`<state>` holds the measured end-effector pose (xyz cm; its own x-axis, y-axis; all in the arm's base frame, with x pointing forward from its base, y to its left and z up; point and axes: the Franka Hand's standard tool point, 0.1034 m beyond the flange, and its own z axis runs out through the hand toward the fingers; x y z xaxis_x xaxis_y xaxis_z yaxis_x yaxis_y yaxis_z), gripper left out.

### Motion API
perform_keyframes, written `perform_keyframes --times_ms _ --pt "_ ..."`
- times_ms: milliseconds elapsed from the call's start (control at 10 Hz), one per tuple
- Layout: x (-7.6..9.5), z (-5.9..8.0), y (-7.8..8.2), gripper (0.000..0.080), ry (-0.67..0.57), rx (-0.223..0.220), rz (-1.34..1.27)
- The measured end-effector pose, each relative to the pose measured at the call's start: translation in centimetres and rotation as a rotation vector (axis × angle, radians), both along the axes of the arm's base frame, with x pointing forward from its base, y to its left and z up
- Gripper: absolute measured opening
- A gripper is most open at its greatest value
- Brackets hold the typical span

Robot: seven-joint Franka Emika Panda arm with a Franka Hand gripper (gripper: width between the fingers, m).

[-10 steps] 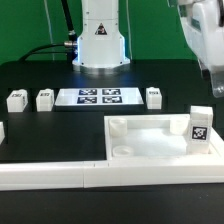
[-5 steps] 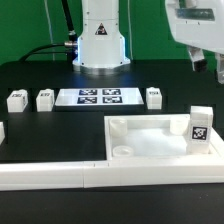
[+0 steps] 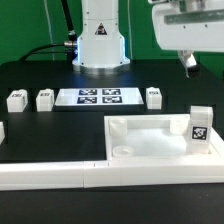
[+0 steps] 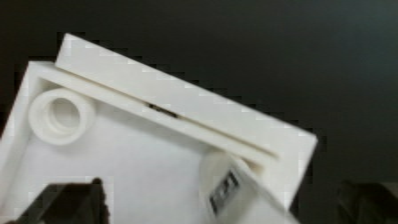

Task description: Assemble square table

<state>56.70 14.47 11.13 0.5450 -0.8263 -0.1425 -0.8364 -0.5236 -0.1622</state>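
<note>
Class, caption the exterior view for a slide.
Open gripper hovers above the square table top, one leg standing at its corner, loose legs beside the marker board.

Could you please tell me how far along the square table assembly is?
Done: one leg stands at a corner of the table top; whether it is fastened, I cannot tell. In hand: nothing; the hand is open above the top. Left: three loose legs sit beside the marker board.

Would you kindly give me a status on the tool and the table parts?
Tool open, empty, up at exterior view's right. Top flat, one leg upright at its corner. Three legs loose by marker board. Nothing in the way.
</note>
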Motion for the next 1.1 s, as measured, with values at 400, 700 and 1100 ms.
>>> perform_keyframes --times_ms 400,700,1100 --pt "-3.2 -1.3 -0.3 0.0649 -0.023 -0.036 0.303" --pt "-3.2 -1.3 -0.4 0.0649 -0.062 -0.045 0.496" --pt "-6.6 -3.2 -1.1 0.0649 -0.022 -0.060 0.754"
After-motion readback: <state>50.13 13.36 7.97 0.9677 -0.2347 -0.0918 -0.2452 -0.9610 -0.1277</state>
